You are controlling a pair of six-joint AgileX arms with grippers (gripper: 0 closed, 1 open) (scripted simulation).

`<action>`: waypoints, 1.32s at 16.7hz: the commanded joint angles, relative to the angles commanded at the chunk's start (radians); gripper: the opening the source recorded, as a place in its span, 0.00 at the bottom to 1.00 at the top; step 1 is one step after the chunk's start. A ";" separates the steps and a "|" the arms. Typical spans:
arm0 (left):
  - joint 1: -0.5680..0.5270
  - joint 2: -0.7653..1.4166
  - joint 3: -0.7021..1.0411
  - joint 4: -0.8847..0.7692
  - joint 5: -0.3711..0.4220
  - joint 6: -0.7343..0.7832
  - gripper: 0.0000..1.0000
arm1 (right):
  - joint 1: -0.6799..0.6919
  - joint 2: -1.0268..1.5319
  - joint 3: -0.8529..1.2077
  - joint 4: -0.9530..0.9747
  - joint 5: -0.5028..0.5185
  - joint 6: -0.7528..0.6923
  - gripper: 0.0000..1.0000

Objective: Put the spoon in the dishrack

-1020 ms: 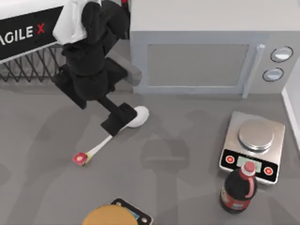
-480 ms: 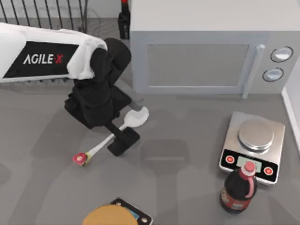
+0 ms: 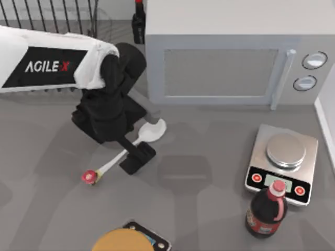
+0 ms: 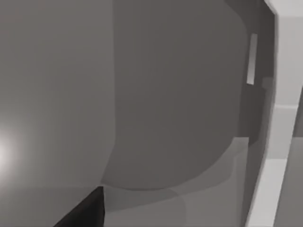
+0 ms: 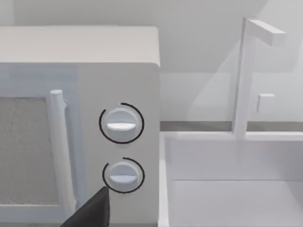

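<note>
Left gripper [image 3: 137,154]: low over the table at the spoon's handle, in front of the microwave's left corner. My black fingers straddle the handle at about its middle. How wide they stand, and whether they have closed on the handle, I cannot tell from above (the finger block covers the contact area).

Left arm [image 3: 47,65]: white link reaches in from the top view's left edge, black wrist bent down toward the spoon.

Change from half a second ago: none visible. Arm, gripper and spoon hold the same positions.

Change from one second ago: the arm has swung so its white link now lies across the left side; the gripper has moved from near the spoon's bowl down to mid-handle.

Spoon [image 3: 152,130]: flat on the table, white bowl toward the microwave, handle running diagonally down-left, red-and-yellow knob at the far end. It has not shifted.

Dishrack [image 3: 49,13]: black upright tines at the top-left, behind my left arm; well apart from the spoon.

Microwave [image 3: 220,65]: at the back, door shut.

Scale [image 3: 282,163]: right side of the table, with a dark bottle [image 3: 266,210] just in front of it.

Right wrist view: microwave dials [image 5: 120,124] and a white sink beside them.
</note>
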 joint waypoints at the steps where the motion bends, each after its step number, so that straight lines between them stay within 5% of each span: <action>1: 0.000 0.000 0.000 0.000 0.000 0.000 0.70 | 0.000 0.000 0.000 0.000 0.000 0.000 1.00; 10: 0.000 0.000 0.000 0.000 0.000 0.000 0.02 | 0.000 0.000 0.000 0.000 0.000 0.000 1.00; 22: 0.001 -0.048 0.054 -0.062 0.011 -0.006 0.00 | 0.000 0.000 0.000 0.000 0.000 0.000 1.00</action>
